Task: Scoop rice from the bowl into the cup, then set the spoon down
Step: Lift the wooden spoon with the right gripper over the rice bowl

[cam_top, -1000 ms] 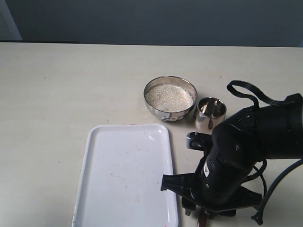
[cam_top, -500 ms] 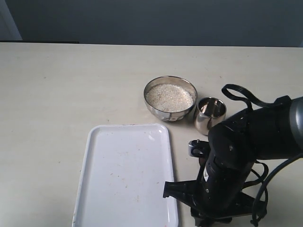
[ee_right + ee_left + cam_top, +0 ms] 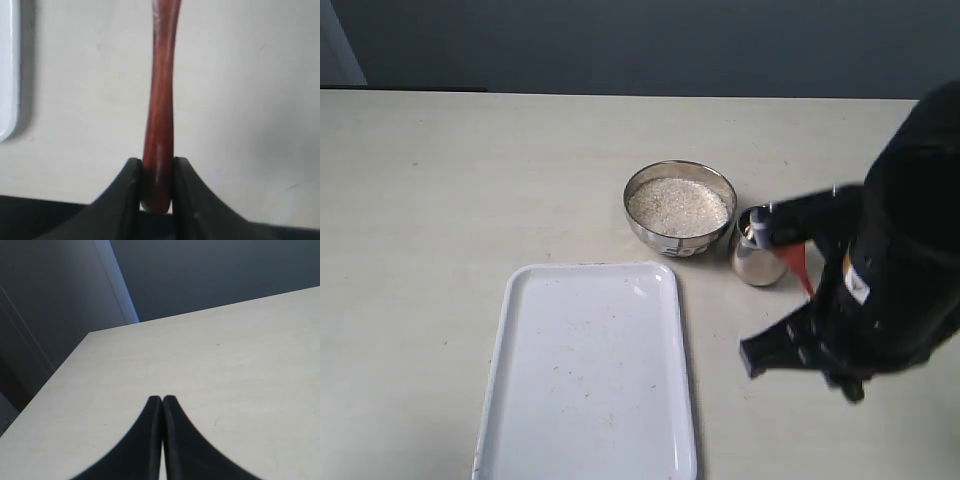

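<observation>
Pale tabletop (image 3: 450,180) carries a white tray (image 3: 585,370) nearest the camera, and beside it the right gripper (image 3: 157,167) is clamped on the handle of the reddish wooden spoon (image 3: 161,100), close to the steel cup (image 3: 757,262). Just beyond the cup, the steel bowl (image 3: 660,238) holds the rice (image 3: 678,206). The left gripper (image 3: 162,402) has its fingers pressed together on nothing.
</observation>
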Controlling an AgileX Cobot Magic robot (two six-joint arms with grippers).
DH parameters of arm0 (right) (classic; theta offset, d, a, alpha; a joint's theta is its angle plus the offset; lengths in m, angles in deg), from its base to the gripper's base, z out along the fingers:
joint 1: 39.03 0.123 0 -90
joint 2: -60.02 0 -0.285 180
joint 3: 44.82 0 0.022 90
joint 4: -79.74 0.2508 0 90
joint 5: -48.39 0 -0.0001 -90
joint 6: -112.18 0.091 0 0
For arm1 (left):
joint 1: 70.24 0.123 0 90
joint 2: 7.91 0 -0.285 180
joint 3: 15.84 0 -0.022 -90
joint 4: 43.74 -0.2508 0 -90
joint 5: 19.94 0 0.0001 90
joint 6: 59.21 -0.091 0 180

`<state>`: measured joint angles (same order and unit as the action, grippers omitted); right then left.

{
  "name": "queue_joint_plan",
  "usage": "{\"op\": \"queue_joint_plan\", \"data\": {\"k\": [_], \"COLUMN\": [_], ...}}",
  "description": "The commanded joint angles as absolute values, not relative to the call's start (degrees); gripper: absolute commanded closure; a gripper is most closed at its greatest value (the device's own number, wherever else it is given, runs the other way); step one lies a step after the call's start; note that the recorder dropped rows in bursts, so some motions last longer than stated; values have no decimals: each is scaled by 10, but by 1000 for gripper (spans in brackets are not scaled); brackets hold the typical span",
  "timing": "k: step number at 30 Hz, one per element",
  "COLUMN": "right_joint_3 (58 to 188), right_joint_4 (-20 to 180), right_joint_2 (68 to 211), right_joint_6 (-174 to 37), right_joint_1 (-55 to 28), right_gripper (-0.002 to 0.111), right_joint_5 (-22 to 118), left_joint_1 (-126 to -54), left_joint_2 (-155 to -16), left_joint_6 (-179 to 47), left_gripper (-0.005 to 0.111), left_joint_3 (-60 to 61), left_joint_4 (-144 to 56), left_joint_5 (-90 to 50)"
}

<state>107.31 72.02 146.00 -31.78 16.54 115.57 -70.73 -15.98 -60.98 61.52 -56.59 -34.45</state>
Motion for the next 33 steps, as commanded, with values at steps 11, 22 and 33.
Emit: {"op": "queue_joint_plan", "data": {"k": [11, 22, 33], "right_joint_3": [1272, 1272, 1274], "right_joint_4": [257, 150, 131], "right_joint_2": [1579, 1733, 1772], "right_joint_6": [-735, -772, -810], "right_joint_1": [155, 90, 90], "right_gripper": [108, 108, 108], "right_joint_5": [1184, 1184, 1161], "left_joint_1": [-704, -704, -704], "left_joint_2": [-157, -157, -157], "left_joint_6": [-607, -607, -607], "left_gripper": [106, 106, 106], "left_joint_3": [614, 614, 614], "left_joint_4": [-566, -566, -566], "left_joint_5": [-338, -338, -338]}}
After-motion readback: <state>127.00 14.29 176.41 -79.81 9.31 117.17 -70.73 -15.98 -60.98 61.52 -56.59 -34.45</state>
